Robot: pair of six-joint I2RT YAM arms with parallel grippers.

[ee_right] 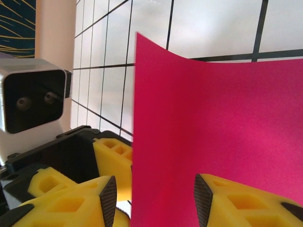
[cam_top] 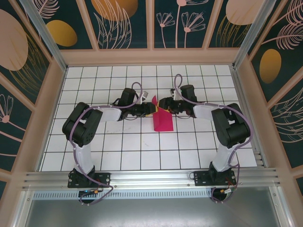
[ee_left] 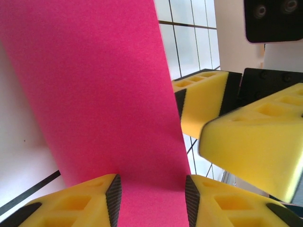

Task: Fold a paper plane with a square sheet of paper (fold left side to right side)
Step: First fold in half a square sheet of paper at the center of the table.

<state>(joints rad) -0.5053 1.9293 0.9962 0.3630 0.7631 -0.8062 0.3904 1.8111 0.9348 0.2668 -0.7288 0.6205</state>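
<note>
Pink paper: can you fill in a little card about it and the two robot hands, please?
paper: magenta-pink sheet of paper, near part on the white grid table, far part lifted and curved
left gripper: jaws apart, the paper running between its fingers
right gripper: jaws apart, the paper between its fingers too
where the grippers are: facing each other at the paper's far end, near the middle of the table
fold: not pressed flat yet

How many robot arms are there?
2. The left arm stands at the left side of the table, the right arm at its right side. Both reach in to the pink paper in the middle. None seems hidden.
</note>
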